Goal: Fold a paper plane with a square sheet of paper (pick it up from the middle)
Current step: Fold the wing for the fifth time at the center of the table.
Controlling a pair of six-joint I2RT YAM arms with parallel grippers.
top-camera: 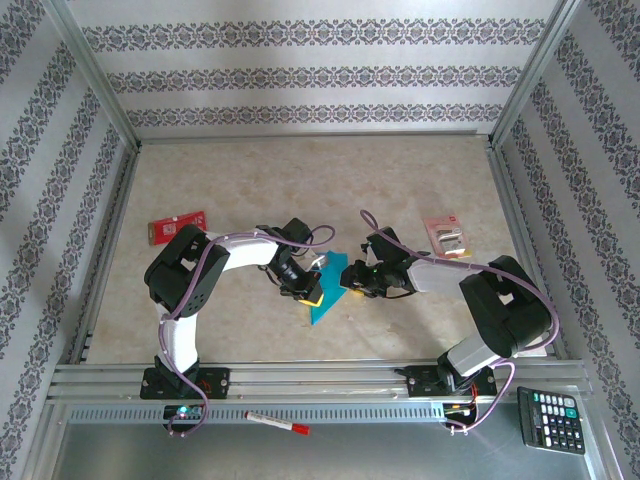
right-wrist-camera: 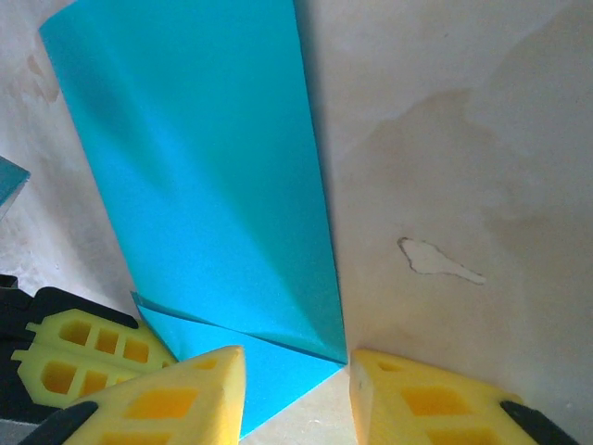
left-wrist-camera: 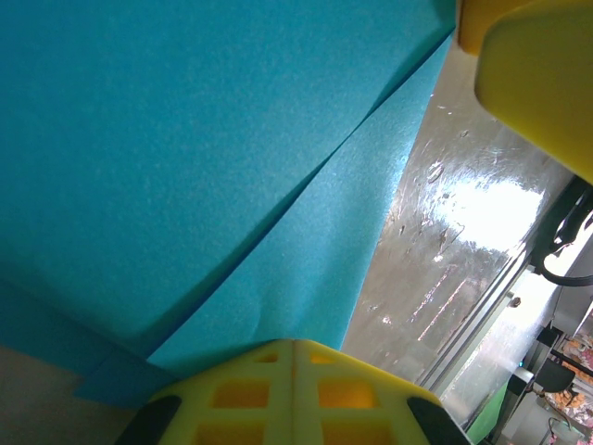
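No writing can be read (print on the calculator (top-camera: 551, 420) and red card (top-camera: 176, 228) is too small).

A robotics lab test cell is indicated: a stone-patterned table (top-camera: 300, 170) is boxed in by aluminium frame rails (top-camera: 320, 375) and wallpapered panels (top-camera: 320, 75). A left arm (top-camera: 185, 300) and right arm (top-camera: 500, 300) are bolted at its near edge, and a calculator (top-camera: 550, 418) and marker (top-camera: 277, 422) are laid on the metal bench (top-camera: 400, 450).
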